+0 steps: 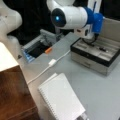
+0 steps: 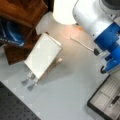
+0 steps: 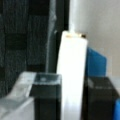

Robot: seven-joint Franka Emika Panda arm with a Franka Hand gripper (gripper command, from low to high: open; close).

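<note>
In the wrist view my gripper (image 3: pixel 72 100) is shut on a slim white stick (image 3: pixel 72 70) with a brownish tip at its top. The stick stands upright between two dark finger pads (image 3: pixel 46 97). A blue part (image 3: pixel 96 65) sits just right of the stick. In both front views the arm's white and blue wrist (image 1: pixel 93 20) (image 2: pixel 108 37) hangs over an open grey case (image 1: pixel 82 56) (image 2: pixel 100 100) with long slots. A black pen (image 1: pixel 102 48) (image 2: pixel 115 100) lies in one slot. The arm hides the fingers in one front view; in the other they are out of the picture.
A white spiral notebook (image 1: pixel 61 97) (image 2: pixel 42 56) lies on the grey table (image 1: pixel 100 87). A white cable (image 1: pixel 50 63) (image 2: pixel 82 43) runs past an orange piece (image 1: pixel 48 50) beside an open tray (image 1: pixel 37 48). A wooden shelf (image 1: pixel 12 92) (image 2: pixel 22 15) stands beside the notebook.
</note>
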